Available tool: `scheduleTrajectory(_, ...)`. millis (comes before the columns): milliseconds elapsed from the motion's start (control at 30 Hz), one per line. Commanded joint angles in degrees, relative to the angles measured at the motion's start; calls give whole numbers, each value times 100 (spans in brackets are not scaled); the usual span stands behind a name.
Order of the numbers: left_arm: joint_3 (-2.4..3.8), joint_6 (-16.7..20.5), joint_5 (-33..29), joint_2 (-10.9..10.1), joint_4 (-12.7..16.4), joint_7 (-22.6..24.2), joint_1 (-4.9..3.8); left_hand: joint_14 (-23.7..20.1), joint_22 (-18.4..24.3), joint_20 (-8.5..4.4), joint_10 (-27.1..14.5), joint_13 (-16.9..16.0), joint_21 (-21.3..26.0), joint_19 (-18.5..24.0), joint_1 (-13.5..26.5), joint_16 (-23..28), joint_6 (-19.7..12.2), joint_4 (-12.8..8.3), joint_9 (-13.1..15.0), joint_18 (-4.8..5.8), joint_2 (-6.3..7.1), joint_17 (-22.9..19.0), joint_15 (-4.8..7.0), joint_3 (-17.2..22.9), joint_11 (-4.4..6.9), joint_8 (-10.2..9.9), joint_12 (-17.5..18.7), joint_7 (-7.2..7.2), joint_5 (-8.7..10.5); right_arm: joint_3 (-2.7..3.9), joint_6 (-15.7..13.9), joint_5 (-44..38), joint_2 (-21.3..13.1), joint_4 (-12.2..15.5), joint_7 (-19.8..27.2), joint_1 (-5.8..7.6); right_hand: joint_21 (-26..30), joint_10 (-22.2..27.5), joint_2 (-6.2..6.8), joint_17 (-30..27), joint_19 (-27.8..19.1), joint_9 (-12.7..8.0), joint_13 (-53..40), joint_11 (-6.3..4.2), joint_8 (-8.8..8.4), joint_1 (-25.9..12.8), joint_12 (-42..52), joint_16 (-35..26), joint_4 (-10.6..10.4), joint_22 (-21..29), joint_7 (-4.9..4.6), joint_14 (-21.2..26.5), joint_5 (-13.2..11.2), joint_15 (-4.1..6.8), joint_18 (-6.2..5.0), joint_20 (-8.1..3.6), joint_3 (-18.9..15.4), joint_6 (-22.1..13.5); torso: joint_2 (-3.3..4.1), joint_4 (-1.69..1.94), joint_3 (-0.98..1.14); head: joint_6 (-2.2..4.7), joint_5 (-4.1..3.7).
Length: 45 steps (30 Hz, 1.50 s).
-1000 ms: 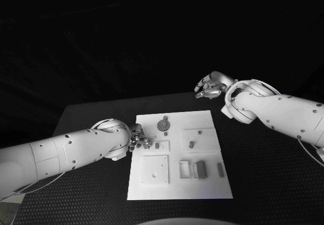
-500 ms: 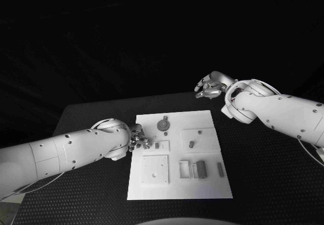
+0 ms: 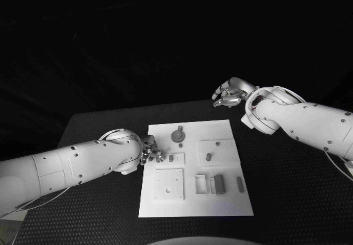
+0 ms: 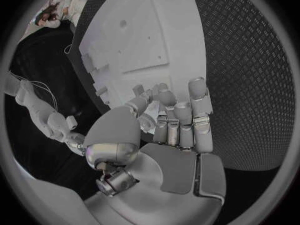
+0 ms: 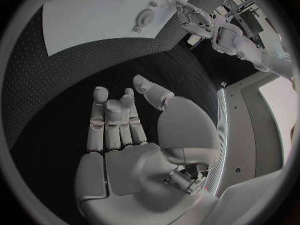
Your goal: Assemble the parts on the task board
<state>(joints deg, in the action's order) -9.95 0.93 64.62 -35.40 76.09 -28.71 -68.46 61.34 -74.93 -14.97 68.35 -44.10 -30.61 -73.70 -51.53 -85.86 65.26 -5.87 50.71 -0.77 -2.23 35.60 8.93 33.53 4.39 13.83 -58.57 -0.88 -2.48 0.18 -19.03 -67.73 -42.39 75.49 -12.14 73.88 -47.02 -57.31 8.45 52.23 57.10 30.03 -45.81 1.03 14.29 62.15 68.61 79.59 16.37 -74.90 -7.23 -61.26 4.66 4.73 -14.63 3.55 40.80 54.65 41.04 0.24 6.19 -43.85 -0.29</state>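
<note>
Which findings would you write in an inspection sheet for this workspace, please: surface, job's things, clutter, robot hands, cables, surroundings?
Surface: black textured table, flat.
Job's things: white rectangular task board in the table's middle; small grey parts and a round grey part on it.
Clutter: nothing seen.
Robot hands: silver left robot hand at the board's left edge, most likely holding something, fingers mostly closed; silver right robot hand raised beyond the board's far right corner, empty, fingers apart.
Cables: thin white cable under the left arm.
Surroundings: dark.
</note>
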Motion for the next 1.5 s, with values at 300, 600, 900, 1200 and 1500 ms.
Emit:
scheduleTrajectory(300, -13, -159, 53, 10, -8, -10, 14, 140, -129, -72, 131, -9, -41, -17, -111, -29, 44, -29, 847, -54, -30, 10, 217, 29, 98, 553, -33, 10, -28, 3, 59, -7, 1, 12, 47, -2, 39, 13, -32, -10, -41, -6, -7, 22, -28, -14, -18, 31, 12, -88, -41, 32, -28, 0, -37, 11, -24, -12, -1, 1, 2, 6, -2)
scheduleTrajectory(600, -13, -163, 54, 19, -8, -13, 14, 141, -129, -74, 135, -13, -50, -15, -120, -32, 46, -41, 854, -53, -25, 15, 218, 26, 99, 557, -35, 11, -28, 3, 56, -7, -3, 15, 45, -2, 39, 14, -33, -13, -41, -7, -8, 22, -28, -13, -18, 34, 12, -88, -41, 33, -29, 0, -37, 11, -24, -12, 0, 1, 0, 10, -2)
scheduleTrajectory(900, -14, -188, 57, 33, -3, -24, 13, 133, -124, -69, 129, -16, -59, -1, -70, -27, 25, -1, 854, -44, 20, 21, 214, -10, 92, 542, -29, 3, -27, 3, 57, -7, -6, 20, 44, -2, 40, 14, -32, -17, -42, -8, -8, 22, -28, -13, -18, 36, 12, -88, -41, 34, -29, 0, -37, 11, -24, -12, -1, 3, 1, 7, -3)
scheduleTrajectory(1200, -14, -209, 1, 44, -14, -11, 13, 110, -117, -73, 106, -26, -75, 48, 246, -9, 8, 87, 830, -38, 238, 36, 201, -398, 78, 495, -9, -10, -28, 3, 56, -7, -14, 24, 42, -2, 40, 14, -30, -19, -42, -8, -8, 22, -28, -12, -19, 37, 13, -88, -41, 35, -29, 0, -37, 11, -24, -13, 1, 3, 1, -3, -5)
scheduleTrajectory(1500, -14, -207, -23, 48, -19, -1, 13, 105, -102, -91, 104, -31, -69, 75, 492, 6, 21, 181, 813, -57, 365, 44, 215, -666, 93, 471, 7, 4, -28, 3, 60, -7, -16, 28, 38, -2, 40, 14, -28, -22, -43, -9, -8, 22, -29, -11, -19, 39, 13, -88, -41, 36, -29, 0, -37, 11, -24, -15, -1, 0, 1, -5, -8)
